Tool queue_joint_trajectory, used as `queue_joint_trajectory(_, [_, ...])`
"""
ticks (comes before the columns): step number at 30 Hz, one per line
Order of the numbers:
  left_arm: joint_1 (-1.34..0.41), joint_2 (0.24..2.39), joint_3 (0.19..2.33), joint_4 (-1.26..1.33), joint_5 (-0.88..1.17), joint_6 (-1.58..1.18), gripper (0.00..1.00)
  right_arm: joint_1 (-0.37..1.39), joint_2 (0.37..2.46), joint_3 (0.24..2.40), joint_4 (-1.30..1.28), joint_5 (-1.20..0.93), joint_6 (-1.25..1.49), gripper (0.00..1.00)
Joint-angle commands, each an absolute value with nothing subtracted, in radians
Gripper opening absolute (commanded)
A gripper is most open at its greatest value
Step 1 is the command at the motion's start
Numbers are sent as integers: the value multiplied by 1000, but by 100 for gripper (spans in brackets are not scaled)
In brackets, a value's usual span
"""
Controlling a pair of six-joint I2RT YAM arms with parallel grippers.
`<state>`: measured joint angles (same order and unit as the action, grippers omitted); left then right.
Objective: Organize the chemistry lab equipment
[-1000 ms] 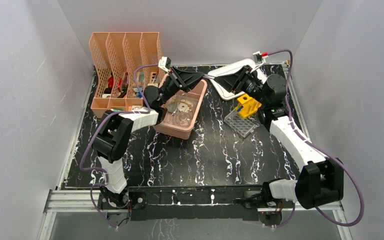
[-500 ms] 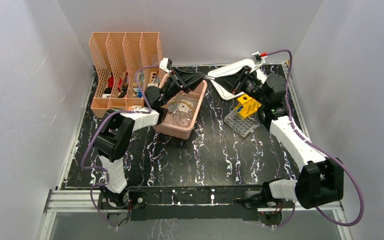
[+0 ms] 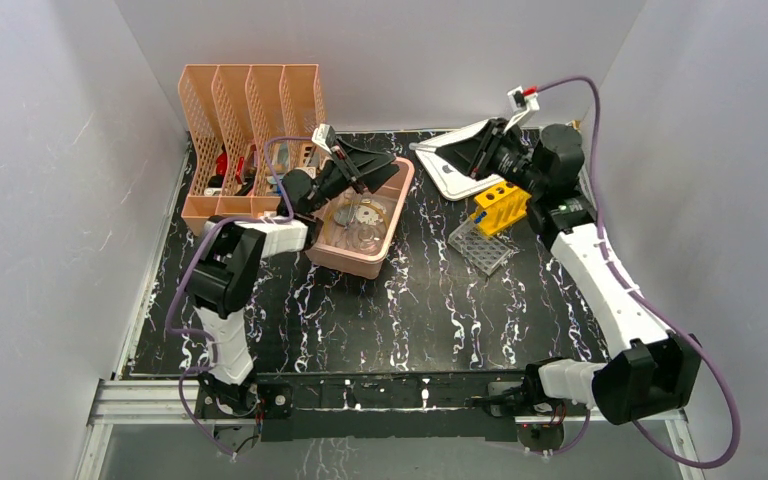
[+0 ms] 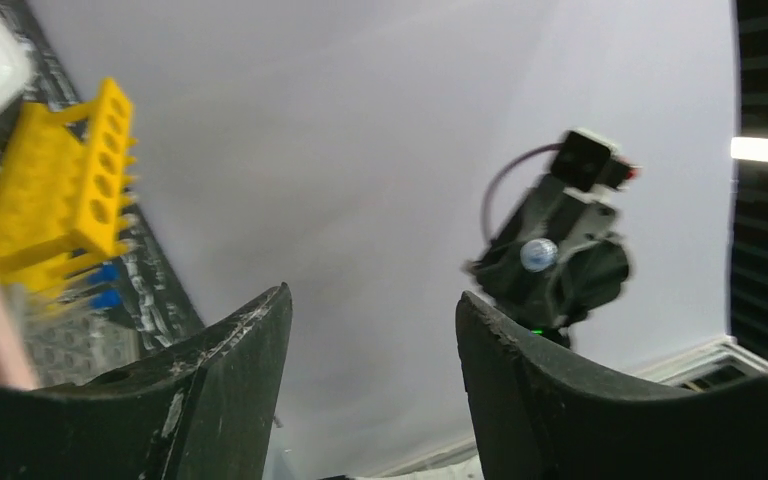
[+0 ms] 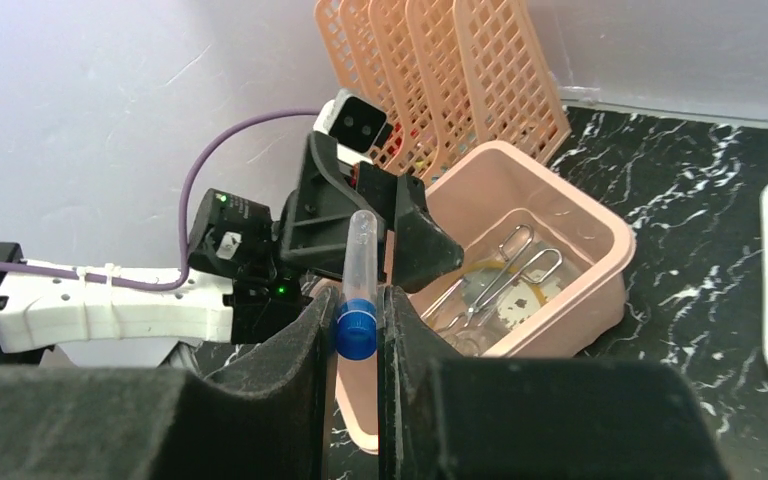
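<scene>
Firstly, a blue-capped tube [image 5: 361, 250] sits between the fingers of the right gripper [image 5: 357, 310]. They are clamped on it at the cap, and its round end projects past the fingertips. The left gripper [image 4: 370, 300] has its jaws apart with nothing between them.

The right arm is raised and stretched toward the far wall, its gripper pointing left above the white lid [image 3: 445, 182], with the yellow rack [image 3: 500, 208] under its wrist. The left arm reaches over the far end of the pink tub [image 5: 600, 225], fingers lifted toward the right gripper.

Only the right wrist view resolves the tube, and it also shows a ring-handled metal tool lying in the tub. The overhead view shows the clear rack [image 3: 482, 245] just beside the yellow one.
</scene>
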<state>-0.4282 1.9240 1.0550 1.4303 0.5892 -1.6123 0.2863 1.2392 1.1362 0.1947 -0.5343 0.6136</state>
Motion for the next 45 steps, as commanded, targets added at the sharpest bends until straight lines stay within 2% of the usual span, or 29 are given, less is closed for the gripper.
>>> queue_joint_trajectory(1, [-405,1790,1083,1185,688,-1354,60,283,1189,1347,-149,-442,422,10])
queue_joint_trajectory(6, [-406,1666,1185,637,634,-968,59,282,1215,1398,-404,-330,316,10])
queue_joint_trajectory(10, [-405,1614,1221,480,615,-844,59,282,1276,1404,-572,-256,260,9])
queue_joint_trajectory(13, [-405,1602,1224,445,619,-822,59,283,1313,1398,-645,-188,252,6])
queue_joint_trajectory(22, [-405,1586,1184,432,607,-804,59,284,1422,1426,-786,-107,200,6])
queue_joint_trajectory(27, [-405,1599,1152,482,625,-822,56,307,1467,1432,-824,-51,180,7])
queue_joint_trajectory(45, [-405,1585,1141,423,618,-763,56,407,1574,1366,-716,104,187,6])
